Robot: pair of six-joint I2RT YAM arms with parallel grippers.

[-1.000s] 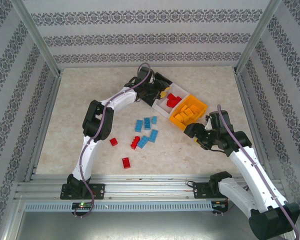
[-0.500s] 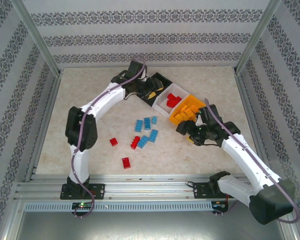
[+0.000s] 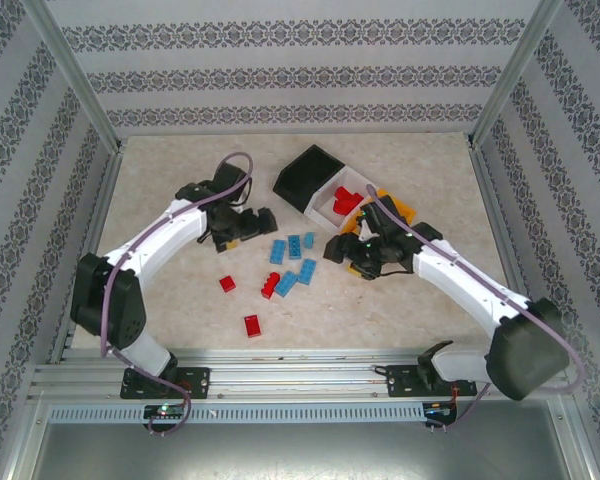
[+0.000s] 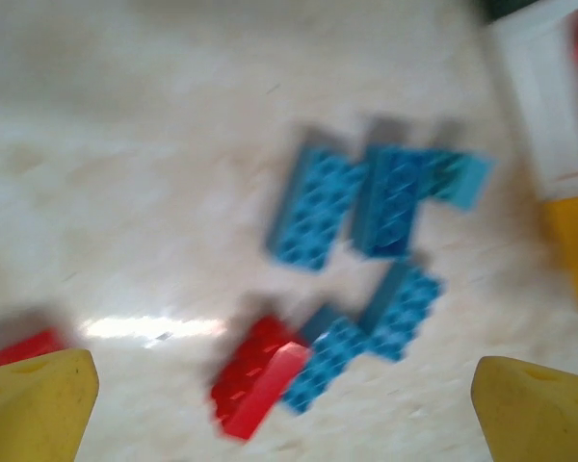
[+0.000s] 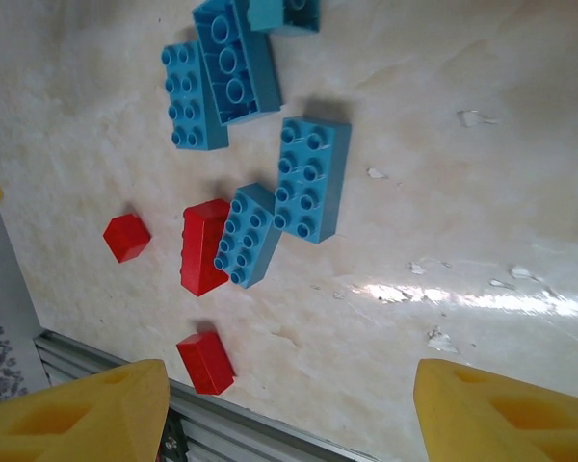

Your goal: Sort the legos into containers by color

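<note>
5 loose blue legos [image 3: 294, 246], 3 loose red legos [image 3: 252, 325], 3 joined containers [image 3: 302, 178]

My pads [image 5: 77, 409] are yellow. The table [image 3: 180, 180] is cream with faint marbling; on it, blue legos [image 3: 293, 248] and red legos [image 3: 252, 325]. Black bin [image 3: 300, 180], white bin [image 3: 318, 206], orange bin [image 3: 407, 208]. The walls [image 3: 280, 80] show grey floral stripes.

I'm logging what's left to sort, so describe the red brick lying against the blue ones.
The red brick is a small oblong of smooth-looking plastic, lying loose on the table. Studs show along its left edge in the right wrist view, so it may be on its side. One long side touches a blue brick. Nothing grips it.
</note>
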